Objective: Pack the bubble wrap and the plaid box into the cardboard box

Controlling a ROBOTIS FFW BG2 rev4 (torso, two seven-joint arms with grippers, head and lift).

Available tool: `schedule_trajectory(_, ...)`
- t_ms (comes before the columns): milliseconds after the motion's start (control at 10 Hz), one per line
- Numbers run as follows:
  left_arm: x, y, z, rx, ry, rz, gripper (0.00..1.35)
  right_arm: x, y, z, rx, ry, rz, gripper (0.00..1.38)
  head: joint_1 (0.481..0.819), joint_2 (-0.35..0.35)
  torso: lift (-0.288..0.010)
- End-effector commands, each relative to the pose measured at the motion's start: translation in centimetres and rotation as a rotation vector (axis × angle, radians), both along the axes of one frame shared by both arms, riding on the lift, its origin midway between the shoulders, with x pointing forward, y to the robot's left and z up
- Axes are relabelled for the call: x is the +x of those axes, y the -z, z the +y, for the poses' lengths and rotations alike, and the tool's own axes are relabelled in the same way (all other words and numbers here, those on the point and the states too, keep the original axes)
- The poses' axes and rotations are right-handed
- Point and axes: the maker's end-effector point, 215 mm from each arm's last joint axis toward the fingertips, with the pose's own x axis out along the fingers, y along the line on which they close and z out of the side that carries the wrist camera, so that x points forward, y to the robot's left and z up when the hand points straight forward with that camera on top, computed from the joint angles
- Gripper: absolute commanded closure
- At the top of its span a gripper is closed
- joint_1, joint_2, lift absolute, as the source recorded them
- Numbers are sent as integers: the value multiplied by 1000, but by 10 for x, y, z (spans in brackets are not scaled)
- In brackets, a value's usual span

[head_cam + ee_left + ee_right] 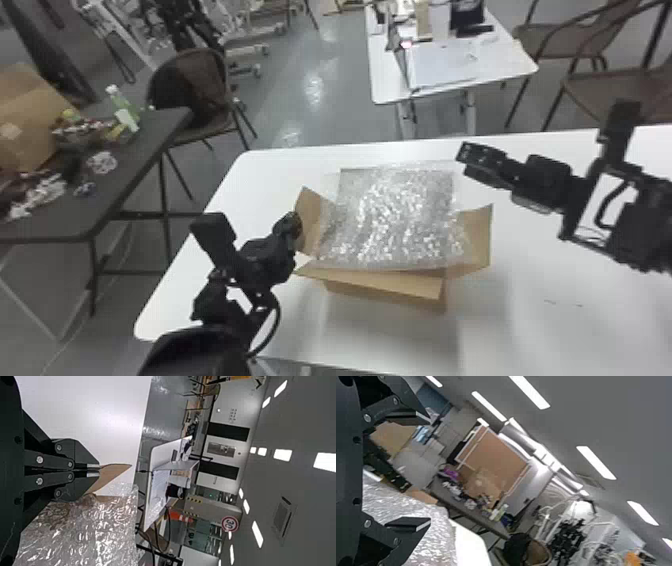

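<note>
The cardboard box (385,287) stands on the white table with its flaps spread. Bubble wrap (400,220) covers its opening and stretches over the far side. At the box's left flap is my left gripper (294,225). In the left wrist view the left gripper (99,470) has its fingers together against the brown flap (113,473); whether the flap is pinched cannot be told. The bubble wrap (87,530) lies alongside. Beyond the box's far right corner hangs my right gripper (462,152). Seen from its wrist, the right gripper (426,471) is open near the bubble wrap (415,518), holding nothing.
A dark side table (145,135) at the left carries a large carton (25,120) and assorted items. Behind the work table stand another white table (385,90) and several chairs. Bare tabletop (550,335) extends right of the box.
</note>
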Motion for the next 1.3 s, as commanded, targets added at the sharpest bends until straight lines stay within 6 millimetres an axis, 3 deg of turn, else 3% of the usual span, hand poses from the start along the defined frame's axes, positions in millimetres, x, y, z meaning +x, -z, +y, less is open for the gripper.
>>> schedule_trajectory(0, -1, 0, 1, -4, -3, -2, 1204, 10, 2, -49, -29, 112, -45, 239, 664, 350, -121)
schedule_trajectory(100, -1, -1, 2, -3, -5, -5, 1204, 16, 15, -96, -175, 199, -110, 234, 664, 350, -121)
schedule_trajectory(300, -4, -2, 7, -6, -15, -11, 1204, 15, 36, -186, -416, 471, -190, 234, 683, 261, -121)
schedule_trajectory(500, -8, -2, 12, -7, -23, -16, 1204, -13, 54, -246, -599, 678, -201, 239, 695, 191, -121)
schedule_trajectory(700, -12, -2, 17, -8, -32, -21, 1204, -44, 52, -297, -802, 951, -254, 239, 695, 126, -121)
schedule_trajectory(900, -16, -2, 21, -9, -40, -24, 1204, -84, 87, -333, -891, 1107, -233, 239, 695, 87, -121)
schedule_trajectory(1100, -18, -2, 25, -8, -47, -25, 1204, -98, 134, -360, -903, 1115, -163, 240, 695, 58, -121)
schedule_trajectory(1200, -17, -3, 24, -9, -44, -27, 1204, -99, 153, -364, -874, 1112, -122, 240, 695, 45, -121)
